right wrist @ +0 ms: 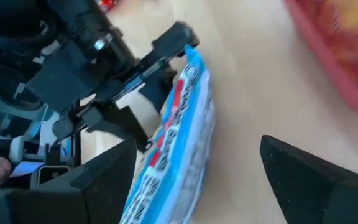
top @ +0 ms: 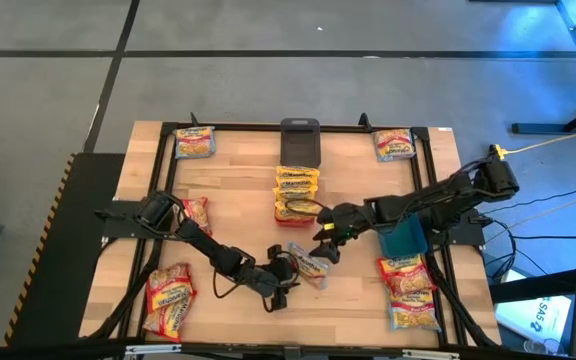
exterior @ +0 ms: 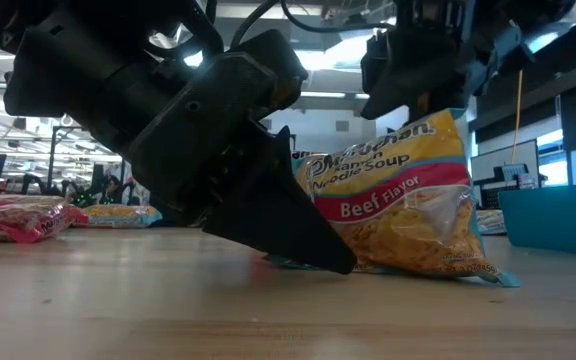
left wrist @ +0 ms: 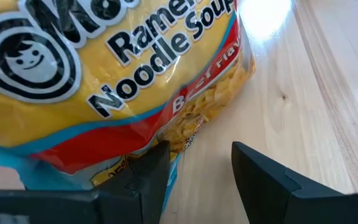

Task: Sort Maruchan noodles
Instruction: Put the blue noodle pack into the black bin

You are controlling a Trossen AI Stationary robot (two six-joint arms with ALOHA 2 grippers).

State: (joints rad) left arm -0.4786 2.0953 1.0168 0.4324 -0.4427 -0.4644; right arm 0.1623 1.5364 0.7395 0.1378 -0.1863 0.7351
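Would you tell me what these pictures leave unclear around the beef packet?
- Low view: the left gripper covers the beef packet's near end, hiding any grip.
- Left wrist view: the packet overflows the frame, so its far edge is cut off.
- High view: labels on the packets in the red bin are too small.

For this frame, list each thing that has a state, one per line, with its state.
Beef noodle packet: propped on edge on the table, between both end effectors.
Left end effector: open, at the packet's edge.
Right end effector: open, above and beside the packet.
Red bin: holds stacked packets.
Teal bin: contents hidden.
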